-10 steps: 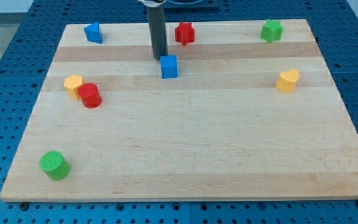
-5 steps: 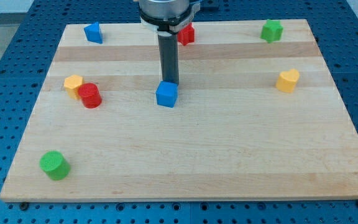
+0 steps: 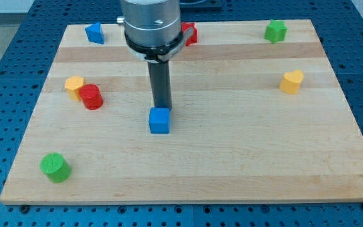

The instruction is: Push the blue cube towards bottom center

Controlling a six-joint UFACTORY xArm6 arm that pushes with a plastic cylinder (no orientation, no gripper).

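Blue cube [image 3: 159, 120] mid-push, my tip [image 3: 162, 108] touching its top side, gripping nothing; we reckon next: push toward bottom center.

So on the wooden bench [image 3: 232, 157]: a small blue block [image 3: 94, 32] up at the view's top left, a red block [image 3: 190, 33] top middle, partly hidden, and a green one [image 3: 275, 30] top right. A yellow heart-ish block [image 3: 291, 82] sits right. On the left, a yellow block [image 3: 74, 86] touches a red cylinder [image 3: 92, 97]. A green cylinder [image 3: 55, 168] sits bottom left.
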